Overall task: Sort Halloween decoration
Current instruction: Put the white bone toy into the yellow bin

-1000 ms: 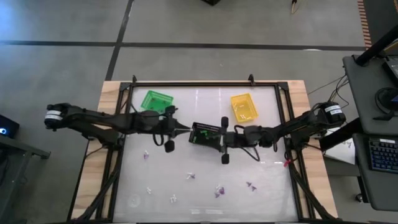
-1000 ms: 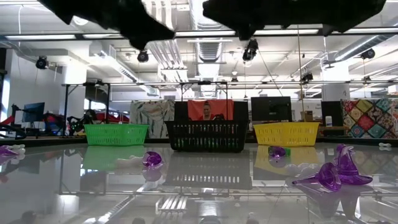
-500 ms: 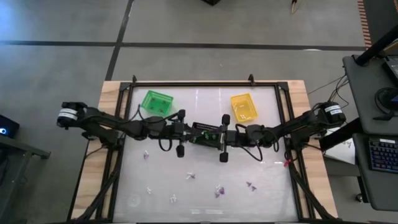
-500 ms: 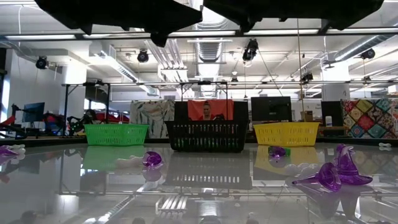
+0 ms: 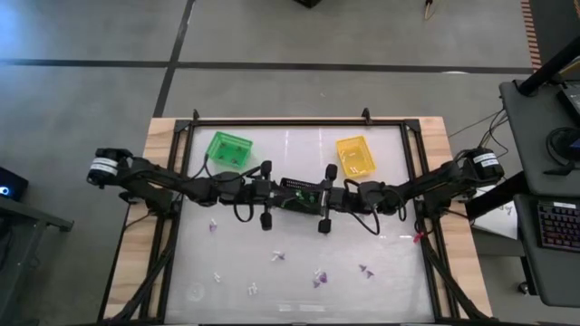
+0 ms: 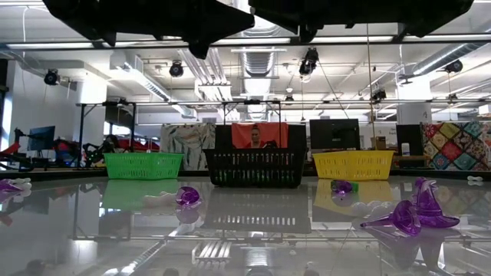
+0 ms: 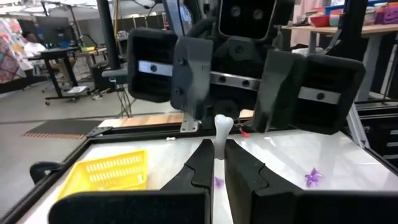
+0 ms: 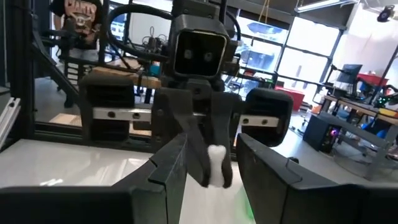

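A bright green plastic mesh basket point(image 5: 228, 147) and a yellow plastic mesh basket point(image 5: 355, 154) sit on the glossy white tabletop point(image 5: 381, 290), with a black lattice basket point(image 6: 255, 167) between them. Both arms are dark, nearly black. The tiny plastic trinkets point(image 5: 317, 276) are purple and white; a translucent purple witch-hat trinket point(image 6: 418, 212) shows in the low view. A small white bone-shaped trinket point(image 7: 222, 127) stands out against black fingers point(image 7: 202, 168). The table's edge is pale wood point(image 5: 156, 136), its frame black. A patchwork quilt point(image 6: 453, 146) carries many-coloured diamonds.
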Available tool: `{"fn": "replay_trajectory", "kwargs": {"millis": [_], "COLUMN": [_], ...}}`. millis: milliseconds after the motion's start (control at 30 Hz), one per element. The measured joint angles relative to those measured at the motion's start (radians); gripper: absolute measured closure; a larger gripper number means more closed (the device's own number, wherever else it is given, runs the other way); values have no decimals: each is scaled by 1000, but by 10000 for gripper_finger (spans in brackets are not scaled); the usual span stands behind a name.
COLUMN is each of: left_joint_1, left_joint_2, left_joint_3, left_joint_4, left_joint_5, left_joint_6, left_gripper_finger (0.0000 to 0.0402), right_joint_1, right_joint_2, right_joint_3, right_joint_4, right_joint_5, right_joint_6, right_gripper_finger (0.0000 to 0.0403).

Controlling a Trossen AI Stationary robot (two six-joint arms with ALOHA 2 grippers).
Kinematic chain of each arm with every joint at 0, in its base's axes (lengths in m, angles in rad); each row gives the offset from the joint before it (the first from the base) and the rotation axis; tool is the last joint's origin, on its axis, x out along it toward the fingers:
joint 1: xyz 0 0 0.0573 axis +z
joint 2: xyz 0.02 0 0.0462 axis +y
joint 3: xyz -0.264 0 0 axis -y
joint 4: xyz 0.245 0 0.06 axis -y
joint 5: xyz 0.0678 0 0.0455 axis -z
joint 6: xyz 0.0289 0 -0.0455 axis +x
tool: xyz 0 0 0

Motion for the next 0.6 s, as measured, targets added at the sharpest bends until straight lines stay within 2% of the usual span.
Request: {"fn": "replay_trajectory", "kwargs": {"millis": [133, 400, 600], "left_joint_1": [-4, -3, -5], "left_joint_2": [0, 0, 2], "left_joint_3": [0, 0, 0], "left_joint_4": [1, 24, 25], "left_joint_5": [2, -2, -3], "left_joint_6": [6, 8, 18], "left_gripper_finger": [401, 401, 401], "right_joint_1": [-1, 0, 0], "right_joint_2": [0, 0, 0], "right_joint_3": [0, 0, 0], "right_joint_4": [-1, -18, -19], "right_joint_5": [-4, -8, -7], "right_joint_6": [0, 0, 0], "right_gripper_finger": [284, 352, 381]}}
